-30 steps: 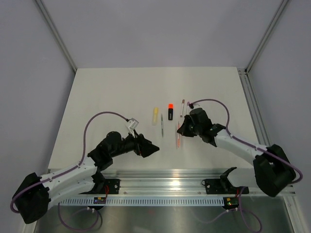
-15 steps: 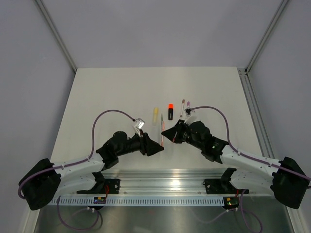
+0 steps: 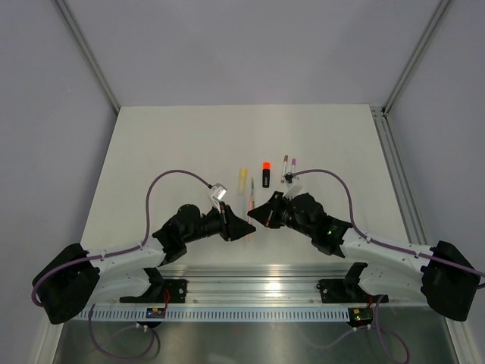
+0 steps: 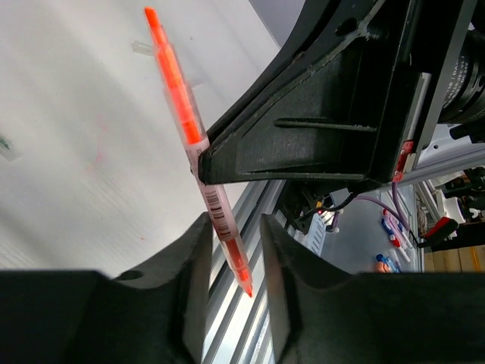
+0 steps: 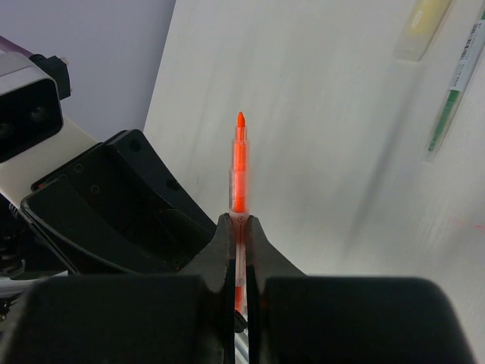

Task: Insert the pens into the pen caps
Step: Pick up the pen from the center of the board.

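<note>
- The right gripper point(image 5: 237, 220) is clamped on the orange-red pen point(image 5: 239, 163), its jaws pressed tight on the barrel. The orange tip points up and away from its wrist camera.
- A second ago this gripper was further right, down by the pen on the worktop point(image 3: 151, 152). It now holds the pen clear of the surface, at the middle near edge.
- The left gripper point(image 4: 233, 224) has barely moved; the right one came over to meet it, so the two grippers sit nose to nose.
- Its jaws have narrowed from wide apart, but they are not pinching. The lower, barcoded end of the pen hangs between the two fingers, with a gap showing on at least one side.
- This looks like a handover or a two-handed regrasp, and the left jaws need to finish closing before the right lets go.
- The pale yellow highlighter point(image 3: 242, 180), the thin grey pen point(image 3: 251, 189) and the black highlighter point(image 3: 266, 174) lie untouched on the worktop just beyond the grippers.
- The caps are too small to pick out with certainty, and no cap is on the held pen yet.
</note>
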